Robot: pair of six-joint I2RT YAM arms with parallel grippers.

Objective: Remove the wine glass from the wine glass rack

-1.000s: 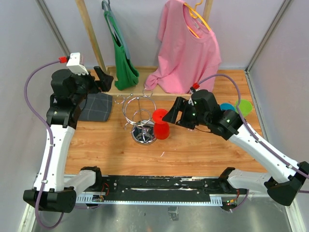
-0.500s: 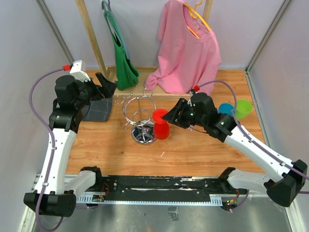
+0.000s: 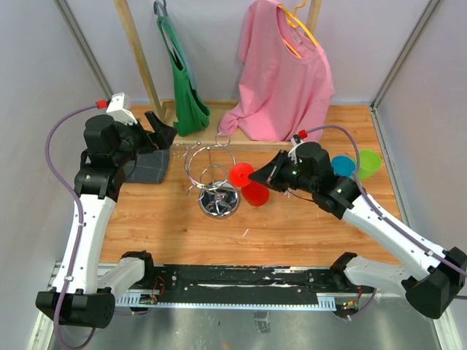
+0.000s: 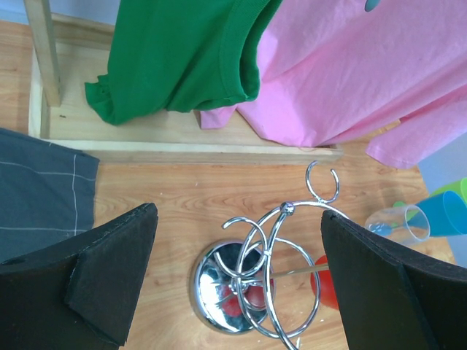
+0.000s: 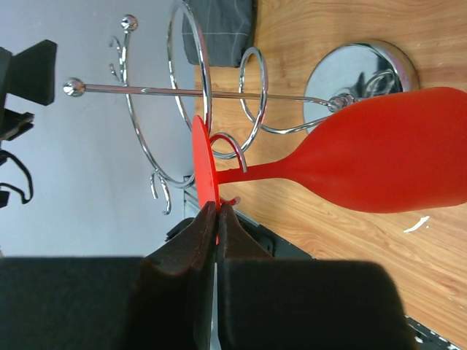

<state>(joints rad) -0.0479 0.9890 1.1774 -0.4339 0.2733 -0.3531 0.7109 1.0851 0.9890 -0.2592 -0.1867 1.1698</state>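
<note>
Wooden table (image 3: 306,226) inside grey walls, with a green shirt (image 3: 182,80) and a pink shirt (image 3: 284,73) hanging along the far edge. The right gripper (image 5: 217,213) is pressed together on the rim of the flat round foot of the red wine glass (image 3: 252,189). A second ago its jaws stood apart beside the glass, which hung straight down. Now the bowl leans out toward the right arm, so the lift-off seems to be starting.

The stem is still threaded through a hook of the wine glass rack (image 3: 218,205), and the rack's other chrome rings curve close around the foot. The glass probably has to slide out sideways along that hook's opening before it can rise.

The left gripper (image 3: 159,124) hovers behind and to the left of the rack with its jaws wide apart, holding nothing.

Bare wood lies in front of the rack toward the near edge. A grey cloth (image 3: 146,162) sits to the left. A blue cup (image 3: 341,165) and a green cup (image 3: 368,162) stand behind the right arm, well apart from the glass.
</note>
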